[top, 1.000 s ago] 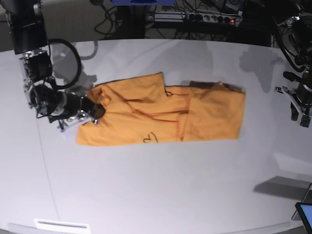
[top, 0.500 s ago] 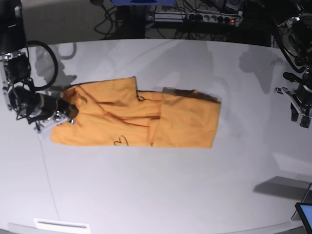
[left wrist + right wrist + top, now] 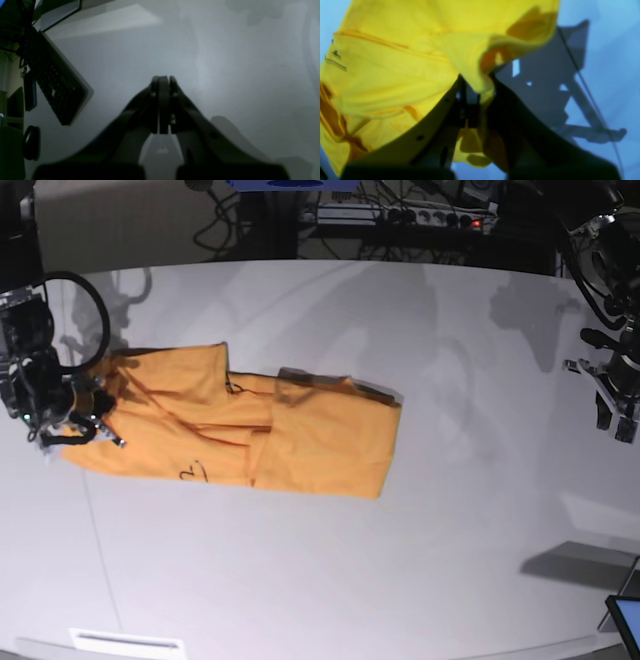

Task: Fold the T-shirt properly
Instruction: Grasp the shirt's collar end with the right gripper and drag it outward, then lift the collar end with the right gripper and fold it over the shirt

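The orange-yellow T-shirt lies partly folded in a long strip across the left half of the white table. A small dark mark sits near its front edge. My right gripper is shut on the shirt's left end. In the right wrist view a bunched fold of the T-shirt is pinched between the fingers of that gripper, just above the table. My left gripper hangs far off at the table's right edge. It is shut and holds nothing.
A keyboard and a mouse lie on the table near its edge by the left arm. Cables and a power strip run behind the table. A screen corner shows at the bottom right, and a white label at the front left.
My right gripper has dragged the shirt leftward across the table, still gripping its left end. The left arm has not moved.
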Controlling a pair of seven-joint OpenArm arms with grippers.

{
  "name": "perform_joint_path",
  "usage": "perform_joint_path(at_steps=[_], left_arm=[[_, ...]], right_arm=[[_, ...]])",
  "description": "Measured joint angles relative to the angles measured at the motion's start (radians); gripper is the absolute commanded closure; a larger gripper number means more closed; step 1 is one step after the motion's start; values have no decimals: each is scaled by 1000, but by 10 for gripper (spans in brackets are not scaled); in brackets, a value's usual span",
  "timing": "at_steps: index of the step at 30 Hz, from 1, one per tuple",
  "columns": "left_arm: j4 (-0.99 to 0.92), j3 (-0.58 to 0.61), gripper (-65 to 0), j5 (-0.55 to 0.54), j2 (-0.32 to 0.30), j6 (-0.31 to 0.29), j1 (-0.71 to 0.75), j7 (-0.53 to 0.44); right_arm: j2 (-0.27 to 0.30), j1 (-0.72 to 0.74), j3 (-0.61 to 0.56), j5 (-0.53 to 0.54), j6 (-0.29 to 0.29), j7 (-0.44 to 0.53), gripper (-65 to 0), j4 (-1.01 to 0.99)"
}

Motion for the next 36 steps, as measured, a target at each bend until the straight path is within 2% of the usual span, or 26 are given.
perform_joint_path(at_steps=[5,12,23,36], left_arm=[[-53,0,0,0,1,0,0,0],[-60,0,0,3,0,0,0,0],[-60,98,0,0,0,0,0,-1],[-105,126,0,5,-3,2,-1,-3]], right_arm=[[-1,15,-1,2,-3,-65,-1,67],[-6,20,-2,2,-2,-94,-1,160],[-126,90,-8,-7,-3,-267,-1,225],[-239,128,-10,-3,-2,-354,-1,267]])
